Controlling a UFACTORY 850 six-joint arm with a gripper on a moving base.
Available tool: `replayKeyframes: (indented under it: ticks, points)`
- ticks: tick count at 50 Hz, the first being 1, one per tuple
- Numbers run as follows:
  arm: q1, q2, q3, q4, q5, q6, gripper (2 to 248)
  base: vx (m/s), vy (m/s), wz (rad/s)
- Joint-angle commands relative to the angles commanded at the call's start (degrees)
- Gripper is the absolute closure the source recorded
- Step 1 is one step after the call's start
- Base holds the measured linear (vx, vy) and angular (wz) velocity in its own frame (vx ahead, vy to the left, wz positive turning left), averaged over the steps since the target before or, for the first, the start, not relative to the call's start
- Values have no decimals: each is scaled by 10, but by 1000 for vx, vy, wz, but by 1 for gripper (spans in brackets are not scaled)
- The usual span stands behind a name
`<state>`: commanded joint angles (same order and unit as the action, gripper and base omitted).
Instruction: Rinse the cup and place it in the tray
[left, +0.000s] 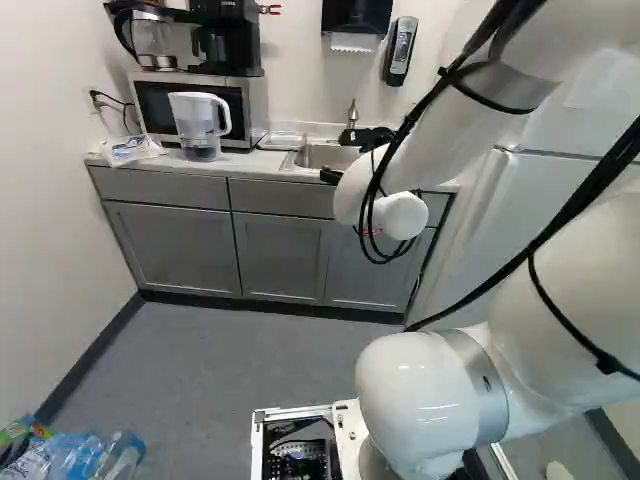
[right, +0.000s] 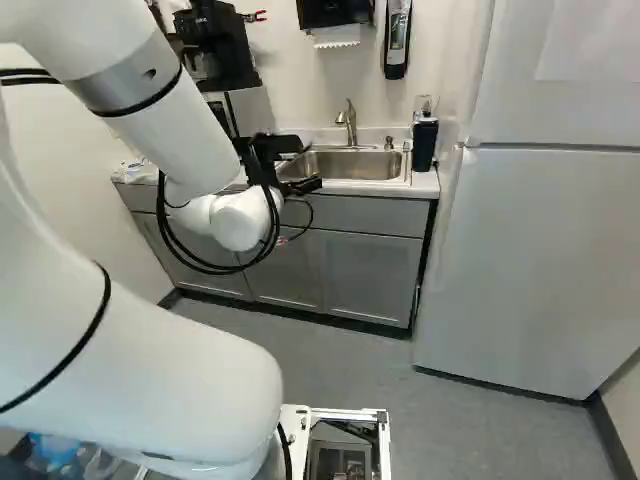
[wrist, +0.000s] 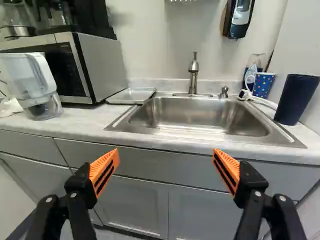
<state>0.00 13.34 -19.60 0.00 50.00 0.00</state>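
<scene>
Pale countertop (wrist: 85, 119) runs along the wall above grey cabinets, with a stainless-steel sink (wrist: 210, 136) let into it and a faucet (wrist: 193, 75) at its back edge. The gripper (wrist: 166, 152) is in front of the counter, its two fingers spread wide, orange pads (wrist: 104, 169) facing each other with nothing between them. The likeliest cup is the dark blue tumbler (wrist: 295, 99), upright beside the sink at the end away from the microwave (wrist: 95, 65); a blue dotted cup (wrist: 263, 85) stands behind it, near a white cord (wrist: 265, 102), so which one is meant is not certain. The shallow tray (wrist: 131, 95) lies between microwave and sink.

Reaching and gripping the cup looks like the step in hand. If it is the tumbler, the arm should travel across toward that end of the counter first, clear of the front edge, then line up so one pad comes to each side of the body. A grip around the middle would leave the mouth free for water — and for tipping it out later. Closing should be slow and even: a tall, narrow cup could topple if one finger lands first. The side wall close by leaves little room for the outer finger, and the dotted cup and cord could snag a careless approach.
</scene>
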Motion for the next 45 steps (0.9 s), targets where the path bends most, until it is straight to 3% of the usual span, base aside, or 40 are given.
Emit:
replayKeyframes:
  ticks: [45]
  points:
    - [0, 15, -45, 0, -16, 0, 3, 0, 0, 0]
